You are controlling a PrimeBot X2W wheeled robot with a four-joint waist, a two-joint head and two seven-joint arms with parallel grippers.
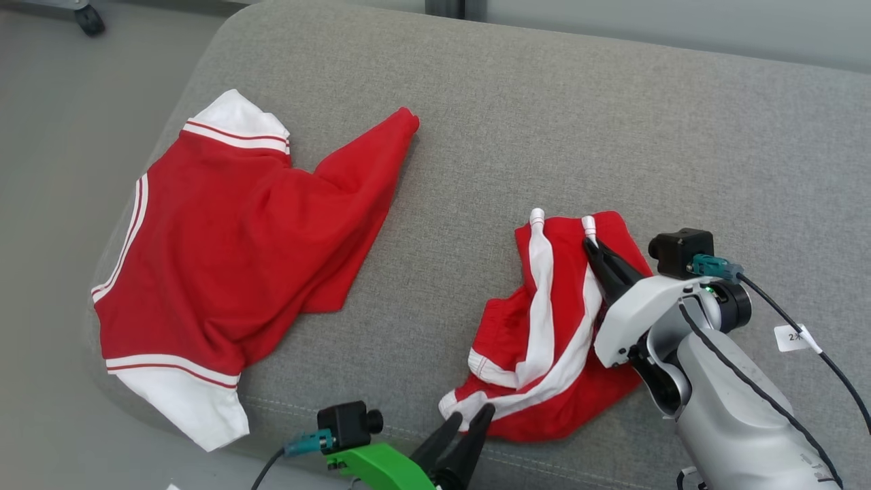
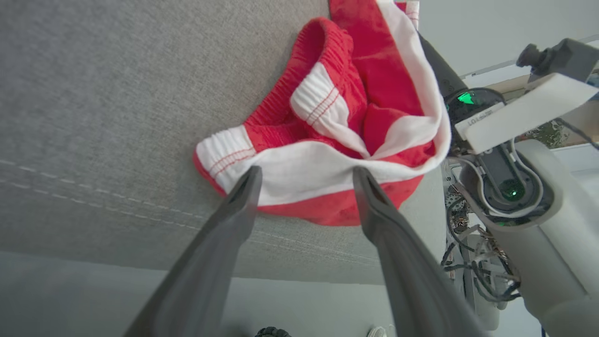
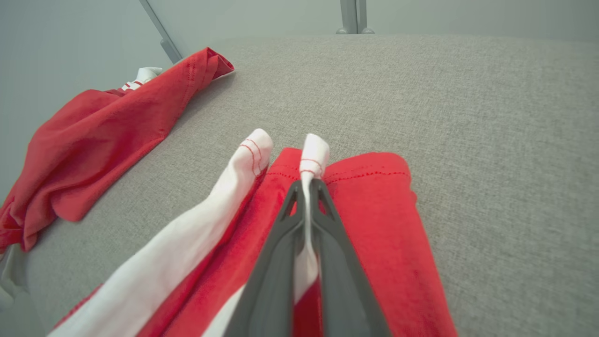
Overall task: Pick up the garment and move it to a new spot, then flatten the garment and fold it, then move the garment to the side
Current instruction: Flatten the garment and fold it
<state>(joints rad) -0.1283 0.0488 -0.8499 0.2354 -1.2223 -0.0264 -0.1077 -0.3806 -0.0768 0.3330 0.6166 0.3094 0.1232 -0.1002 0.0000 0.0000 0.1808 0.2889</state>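
Note:
The garment (image 1: 544, 327) is a pair of red shorts with white side stripes, lying crumpled on the grey cushion at the right. My right gripper (image 1: 590, 246) is shut on a white stripe near the far hem; in the right wrist view the fingers (image 3: 306, 183) pinch that stripe of the garment (image 3: 374, 196). My left gripper (image 1: 471, 414) stands open at the near edge, by the waistband. In the left wrist view its fingertips (image 2: 306, 171) straddle the white band of the garment (image 2: 374, 93), just above the fabric.
A larger red top (image 1: 231, 252) with white cuffs and trim is spread on the cushion's left part, also visible from the right wrist (image 3: 93, 131). The grey cushion (image 1: 544, 122) has bare room at the back and right. Its rounded left edge drops to the floor (image 1: 54, 136).

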